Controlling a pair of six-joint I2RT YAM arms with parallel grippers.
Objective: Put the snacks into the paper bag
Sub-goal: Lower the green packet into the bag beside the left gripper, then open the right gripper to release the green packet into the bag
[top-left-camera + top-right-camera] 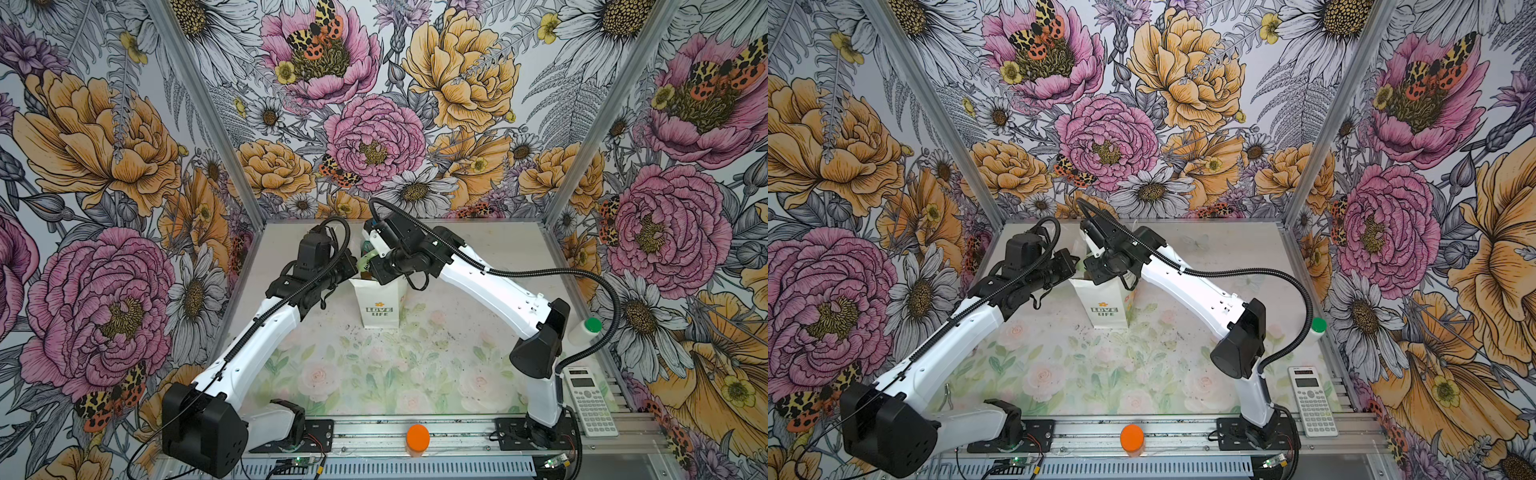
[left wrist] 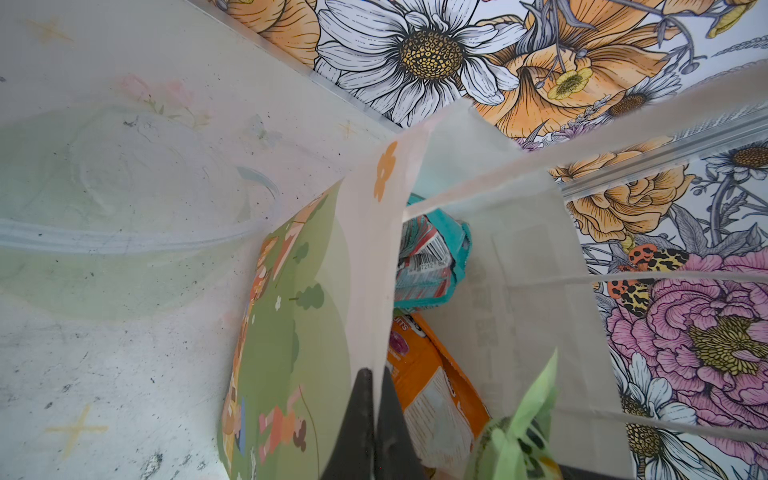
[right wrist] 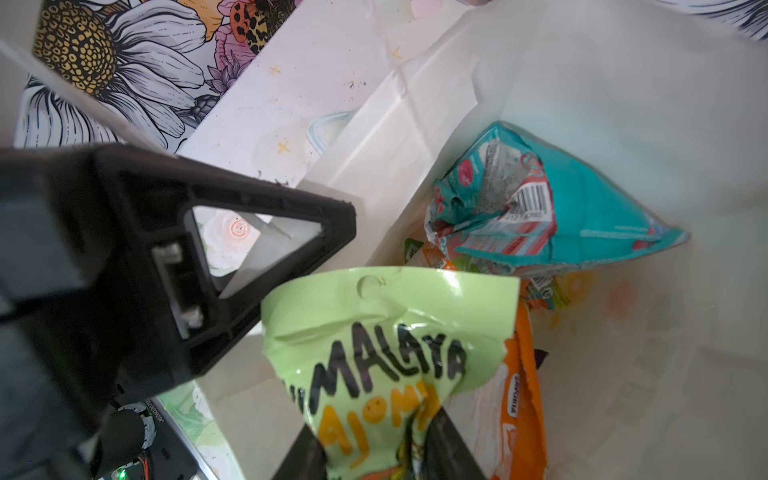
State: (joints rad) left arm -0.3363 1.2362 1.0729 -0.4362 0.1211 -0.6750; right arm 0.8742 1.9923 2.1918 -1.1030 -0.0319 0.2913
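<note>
Right wrist view carries the step in hand: the right gripper (image 3: 376, 451) is opening its jaws around the lower part of a pale green crinkly plastic snack packet (image 3: 382, 345), releasing it upright inside the mouth of the upright white paper gift bag (image 3: 415, 137); beneath it lie a teal crinkly plastic packet (image 3: 590, 208) and an orange-and-white plastic packet (image 3: 525, 395), already in; I judge this the drop itself, late in the task. Next move, as I read it: finish spreading the jaws so the green packet falls, then lift straight out without catching the paper wall or the cord handles (image 2: 648, 277); the bag is light and could tip or drag if a finger snags it.

Left wrist view shows what that one leaves unclear: the left gripper (image 2: 376, 415) is closed on the rim of the bag's flowered wall, pinching the paper and propping the mouth open.

Both top views give the layout only: the bag (image 1: 380, 309) stands just off the middle of the pale floral table mat (image 1: 374, 374) toward eleven o'clock, the left arm reaching in from seven o'clock, the right from four o'clock; the arms cover the mouth and both grips; no loose packet shows on the mat, so this may be the last one.
</note>
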